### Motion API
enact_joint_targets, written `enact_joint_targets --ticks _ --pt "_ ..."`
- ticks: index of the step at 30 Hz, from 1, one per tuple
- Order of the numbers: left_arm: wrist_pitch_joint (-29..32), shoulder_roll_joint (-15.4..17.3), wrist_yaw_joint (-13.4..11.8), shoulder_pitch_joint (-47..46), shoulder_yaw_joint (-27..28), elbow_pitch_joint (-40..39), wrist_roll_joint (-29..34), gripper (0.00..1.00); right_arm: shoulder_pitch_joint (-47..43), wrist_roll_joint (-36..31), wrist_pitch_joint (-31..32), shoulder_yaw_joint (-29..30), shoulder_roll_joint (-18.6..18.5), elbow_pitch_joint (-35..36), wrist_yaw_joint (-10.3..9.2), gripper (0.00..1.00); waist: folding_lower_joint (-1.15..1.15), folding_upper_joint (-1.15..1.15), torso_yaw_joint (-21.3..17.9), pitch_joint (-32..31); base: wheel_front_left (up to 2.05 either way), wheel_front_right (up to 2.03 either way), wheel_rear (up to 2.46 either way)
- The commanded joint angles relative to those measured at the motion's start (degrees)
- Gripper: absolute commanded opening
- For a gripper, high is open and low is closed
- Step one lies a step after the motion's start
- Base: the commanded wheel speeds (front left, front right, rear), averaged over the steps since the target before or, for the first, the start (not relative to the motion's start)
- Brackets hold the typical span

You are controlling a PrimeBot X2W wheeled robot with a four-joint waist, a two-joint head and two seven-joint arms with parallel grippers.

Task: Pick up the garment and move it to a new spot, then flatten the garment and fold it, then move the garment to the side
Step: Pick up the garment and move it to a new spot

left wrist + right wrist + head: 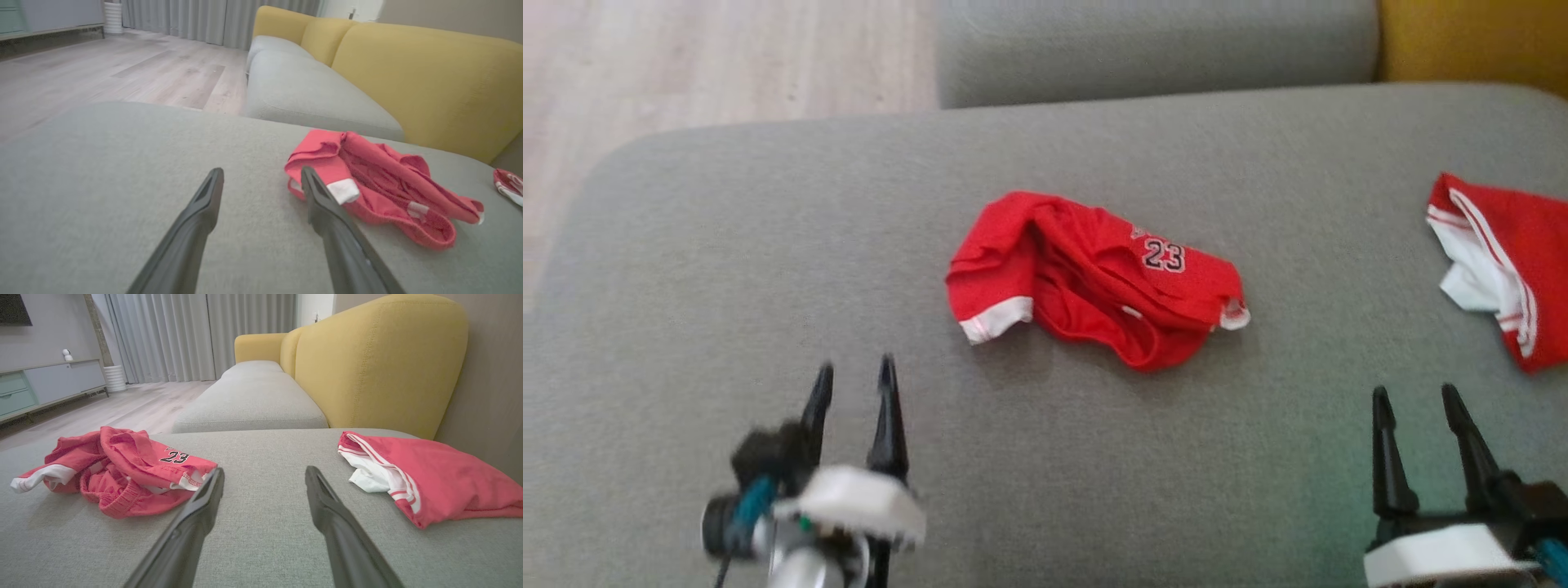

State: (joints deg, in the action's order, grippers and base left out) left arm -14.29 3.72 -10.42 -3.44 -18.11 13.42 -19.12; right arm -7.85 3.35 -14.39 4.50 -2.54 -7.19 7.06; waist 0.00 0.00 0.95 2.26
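1. One grey seat point(768, 245) spans most of the head view, and both cloths lie on it. A second grey seat point(1152, 49) adjoins its far edge.
2. Pale wood floor point(686, 65) shows beyond the seat's far left corner.
3. Yellow backrest point(380, 355) rises along the right side of the seats in the right wrist view.
4. Garment point(1094, 278): red, crumpled in a loose heap near the middle of the seat. It has white hems at its left end and its right end. A "23" point(1162, 255) faces up on its right half. No gripper touches it.
5. Red cloth point(1511, 253), with white stripes and a white edge, lies at the seat's right edge, well apart from the garment.
6. Left gripper point(854, 367) hovers over the seat, nearer the robot than the garment and to its left, near it but apart. Its fingers are spread, with bare seat between them. It looks blurred in the head view.
7. Right gripper point(1414, 392) sits at the lower right, nearer the robot than the red cloth. Its fingers are spread wide and hold nothing. In its wrist view the garment lies to the left of the fingers and the red cloth to the right.
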Motion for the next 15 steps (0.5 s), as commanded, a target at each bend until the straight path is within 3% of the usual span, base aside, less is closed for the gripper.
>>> enact_joint_targets --ticks 1,8,15 --pt "-0.7 0.0 -0.2 1.1 2.6 -3.5 1.0 1.00 0.0 -0.6 -0.6 -0.7 -0.3 1.8 0.43 1.00 0.00 0.00 1.8 -1.8 0.00 0.00 0.00" --pt "-0.7 -0.6 0.9 10.1 5.4 -8.3 5.1 1.00 -2.1 -0.9 -0.6 0.7 -0.3 1.3 0.43 1.00 0.00 0.00 4.5 -3.5 0.00 0.00 0.00" --pt "-0.7 -0.8 3.8 13.2 8.1 -8.8 7.3 1.00 -1.8 -1.2 -0.6 0.3 -0.3 0.4 0.43 1.00 0.00 0.00 5.9 -4.1 0.00 0.00 0.00"
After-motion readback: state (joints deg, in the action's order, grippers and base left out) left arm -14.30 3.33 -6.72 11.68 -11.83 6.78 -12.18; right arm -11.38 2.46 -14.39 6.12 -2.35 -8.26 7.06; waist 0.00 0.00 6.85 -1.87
